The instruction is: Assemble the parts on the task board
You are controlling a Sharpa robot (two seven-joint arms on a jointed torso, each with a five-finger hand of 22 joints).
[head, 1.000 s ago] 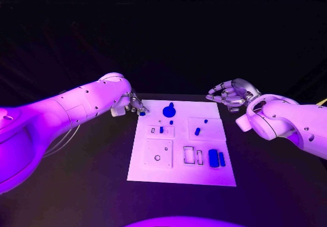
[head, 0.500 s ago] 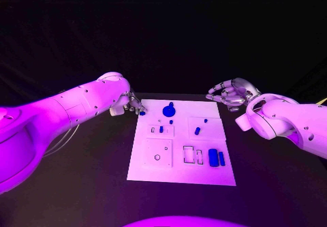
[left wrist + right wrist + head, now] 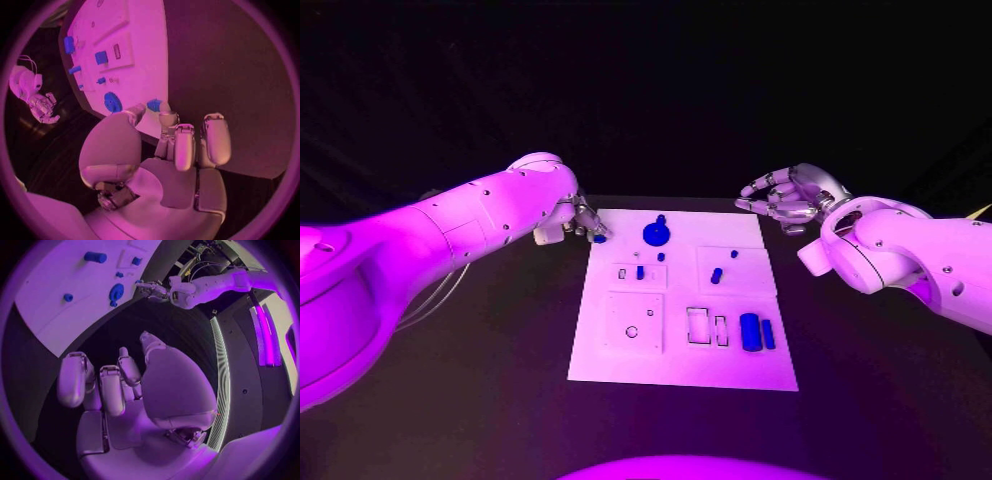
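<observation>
Left hand [image 3: 164, 150] pinches small blue part [image 3: 154, 104] at fingertips, over far left corner of flat white task board [image 3: 678, 360]. Right hand [image 3: 786, 200] empty, fingers loosely curled, apart, beside board's far right corner

No legible text, label, brand, number or sign appears in any view. The flat white rectangular task board [image 3: 684, 310] carries only outlined recesses and small blue parts; no printed characters can be made out on its surface. The white arm casings show small dark dots, not markings that can be read.
</observation>
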